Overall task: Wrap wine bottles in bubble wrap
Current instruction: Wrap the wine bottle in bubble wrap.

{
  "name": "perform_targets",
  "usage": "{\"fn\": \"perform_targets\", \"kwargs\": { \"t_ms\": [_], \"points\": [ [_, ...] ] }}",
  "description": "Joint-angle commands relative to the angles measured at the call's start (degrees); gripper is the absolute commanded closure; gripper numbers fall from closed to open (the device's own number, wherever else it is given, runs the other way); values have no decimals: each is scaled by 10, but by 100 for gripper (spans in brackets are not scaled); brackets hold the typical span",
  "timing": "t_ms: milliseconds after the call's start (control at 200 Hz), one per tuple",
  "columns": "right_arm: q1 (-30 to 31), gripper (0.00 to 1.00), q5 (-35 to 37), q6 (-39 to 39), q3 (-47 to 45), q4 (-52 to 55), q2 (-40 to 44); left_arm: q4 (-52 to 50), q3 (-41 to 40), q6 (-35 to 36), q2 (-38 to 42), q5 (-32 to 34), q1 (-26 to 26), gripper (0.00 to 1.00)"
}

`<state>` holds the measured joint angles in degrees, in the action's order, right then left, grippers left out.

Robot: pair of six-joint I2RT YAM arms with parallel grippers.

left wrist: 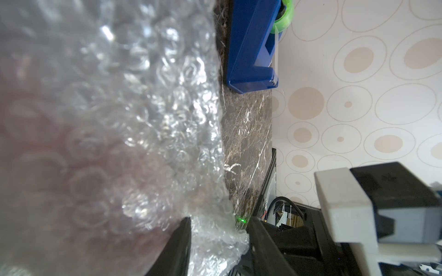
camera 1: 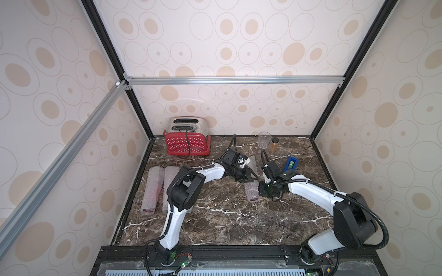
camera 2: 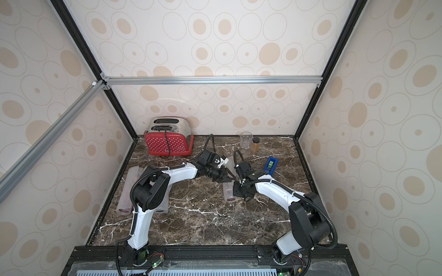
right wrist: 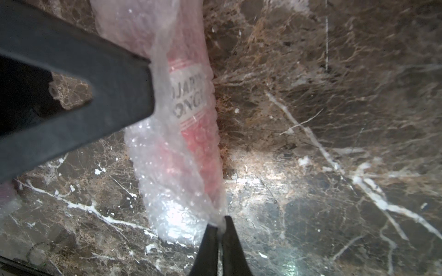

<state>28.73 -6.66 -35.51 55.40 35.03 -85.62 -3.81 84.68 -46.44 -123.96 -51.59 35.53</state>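
The slim clear glass wine bottle with red-pink liquid and a white label (right wrist: 191, 95) lies on its side on the dark brown marble-patterned table (right wrist: 334, 119). It is rolled inside a translucent whitish sheet of bubble wrap (right wrist: 167, 186). The roll rests near the blue tape dispenser with its green reel (camera 1: 292, 163), on the side of the dispenser that faces the arm bases.

The right gripper (right wrist: 221, 227) has its black fingers pressed together on a thin loose edge of the bubble wrap, close to one end of the roll. The left gripper (left wrist: 218, 221) is at the roll too, jaws apart, with a crumpled fold of wrap between them. I cannot tell whether either finger presses on it.

This looks like the closing of the wrap, with the free edge being drawn snug.

- Pull across the bottle rather than along it, so the glass does not slide out of an open end.
- Keep the pull low, since a round bottle will likely roll on the smooth surface.
- Let the left gripper pin the roll before the right one lets go, or the springy sheet may unwind.

Two more wrapped rolls (camera 1: 153, 188) lie side by side well apart from the dispenser, beyond the left arm.
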Motion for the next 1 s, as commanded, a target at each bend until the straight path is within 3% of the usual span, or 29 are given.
{"fn": "perform_targets", "kwargs": {
  "t_ms": [0, 120, 281, 376, 511, 611, 782, 997],
  "points": [
    [-11, 93, -4, 5, -5, 30, 32, -106, -25, 19, -41, 83, -1, 59],
    [-29, 92, -36, 11, -1, 35, 55, -109, -26, 21, -39, 87, -1, 57],
    [-45, 75, -48, 24, 27, 56, 64, -111, -28, 25, -37, 89, -1, 56],
    [-49, 60, -57, 25, 37, 39, 59, -110, -28, 25, -37, 89, -1, 56],
    [-53, 54, -75, 31, 46, 1, 15, -111, -28, 26, -36, 89, -1, 55],
    [-55, 57, -85, 37, 46, -21, -21, -112, -27, 26, -36, 89, -1, 55],
    [-60, 77, -102, 45, 24, -66, -52, -112, -31, 28, -29, 90, -1, 55],
    [-62, 93, -129, 46, -1, -104, -46, -114, -34, 31, -25, 92, -1, 54]
  ]
}}
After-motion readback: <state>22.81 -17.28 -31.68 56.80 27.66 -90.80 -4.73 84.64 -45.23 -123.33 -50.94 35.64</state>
